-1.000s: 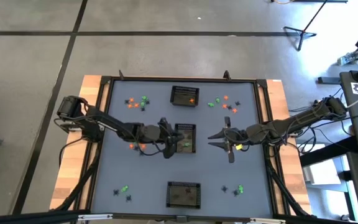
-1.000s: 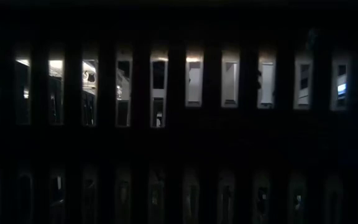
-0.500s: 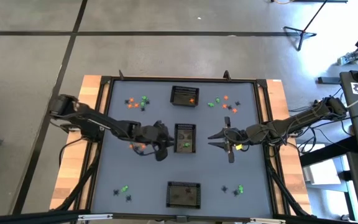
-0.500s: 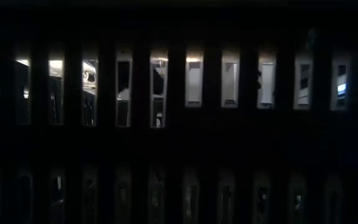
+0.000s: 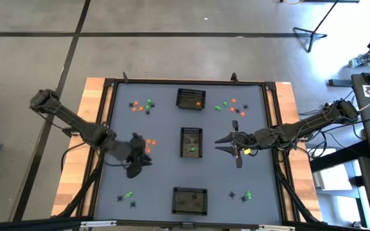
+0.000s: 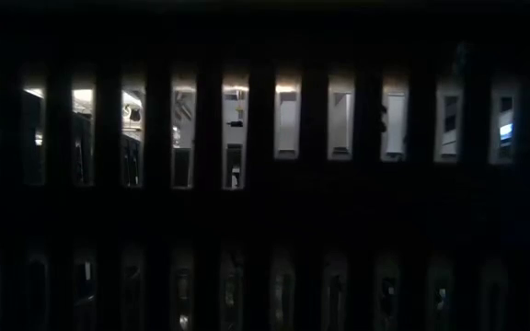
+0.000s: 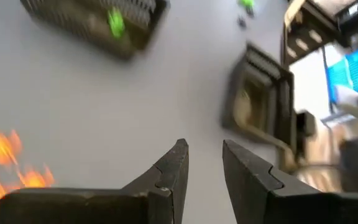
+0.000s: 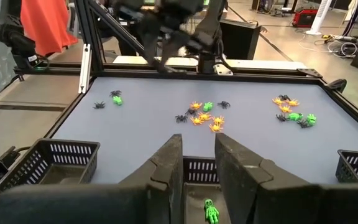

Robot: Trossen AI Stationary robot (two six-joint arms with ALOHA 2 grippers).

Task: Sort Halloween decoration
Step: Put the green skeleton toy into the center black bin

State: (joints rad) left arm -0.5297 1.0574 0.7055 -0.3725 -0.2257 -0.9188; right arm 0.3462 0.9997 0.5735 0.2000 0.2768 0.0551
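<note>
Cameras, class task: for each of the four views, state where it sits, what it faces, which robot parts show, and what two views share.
High: overhead, facing down on the grey table; both arms.
Low: table height, facing black slotted mesh; no robot part.
Left wrist: behind the left hand, facing table and baskets.
Right wrist: behind the right hand, facing across the table.
Shared: high and right wrist both show the middle black mesh basket.

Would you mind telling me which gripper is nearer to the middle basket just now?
The right gripper is nearer, just off the right side of the middle basket. The left gripper sits farther off on its left, beside some orange trinkets.
</note>
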